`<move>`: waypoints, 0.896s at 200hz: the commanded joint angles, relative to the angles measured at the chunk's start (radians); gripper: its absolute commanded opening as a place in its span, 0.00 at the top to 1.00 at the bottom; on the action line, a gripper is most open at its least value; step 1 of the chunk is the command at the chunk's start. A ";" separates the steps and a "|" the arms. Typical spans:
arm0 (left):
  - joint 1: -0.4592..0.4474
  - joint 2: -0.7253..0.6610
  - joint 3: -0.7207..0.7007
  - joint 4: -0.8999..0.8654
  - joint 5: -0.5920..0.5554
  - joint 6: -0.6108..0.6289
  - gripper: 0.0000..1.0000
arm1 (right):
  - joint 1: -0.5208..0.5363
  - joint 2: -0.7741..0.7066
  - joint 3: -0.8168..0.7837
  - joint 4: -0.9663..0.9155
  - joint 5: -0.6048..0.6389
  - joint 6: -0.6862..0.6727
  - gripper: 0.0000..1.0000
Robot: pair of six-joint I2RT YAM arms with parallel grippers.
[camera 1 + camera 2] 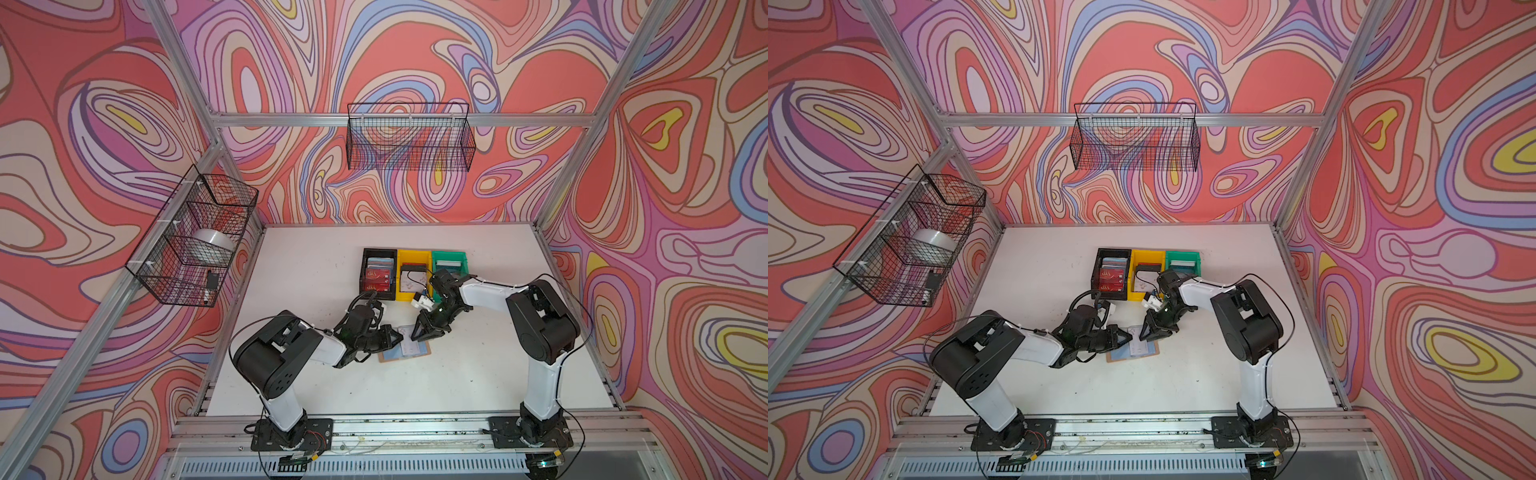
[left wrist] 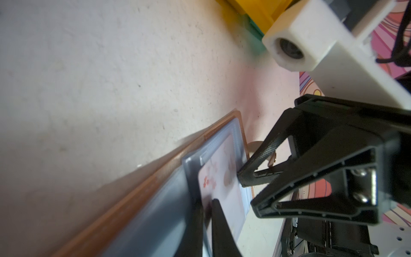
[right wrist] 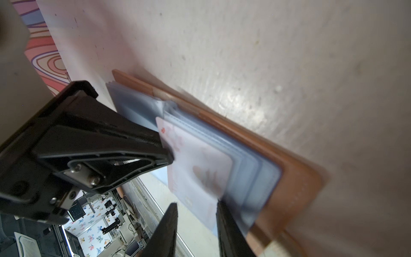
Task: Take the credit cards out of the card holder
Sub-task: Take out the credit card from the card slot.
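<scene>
Left gripper (image 2: pixel 208 213) is pinched tight on a white credit card (image 2: pixel 222 184) with small red marks. The left wrist view shows this close up: two thin black fingers (image 2: pixel 219 222) squeeze the card's edge, and part of the card sits in a clear bluish sleeve (image 2: pixel 191 175). Right gripper (image 2: pixel 248 191) has its jaws apart, with one tip against the sleeve edge. The right wrist view shows the many sleeve pages, fanned out over the tan cover of the card holder (image 3: pixel 295 178). Both top views show the whole place. The holder lies open and flat on the white table (image 1: pixel 316 374), between the two grippers. Behind it stand a black bin (image 1: pixel 365 270) with red cards (image 1: pixel 376 286) in it, a yellow bin (image 1: pixel 413 252) and a green bin (image 1: pixel 449 253).
</scene>
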 commanded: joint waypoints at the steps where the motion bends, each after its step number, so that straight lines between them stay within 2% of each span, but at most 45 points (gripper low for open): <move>1: -0.015 0.011 -0.013 -0.069 0.000 0.011 0.96 | 0.002 0.040 0.005 0.012 0.040 -0.003 0.66; 73: -0.012 -0.059 -0.005 -0.188 0.000 0.048 0.99 | 0.001 0.068 0.009 0.016 0.032 -0.006 0.66; 148: 0.001 -0.033 -0.054 -0.147 0.017 0.042 0.98 | 0.001 0.076 0.000 0.026 0.020 -0.003 0.66; 179: 0.001 -0.043 -0.052 -0.186 0.003 0.051 0.98 | 0.001 0.036 0.017 0.029 0.016 -0.005 0.67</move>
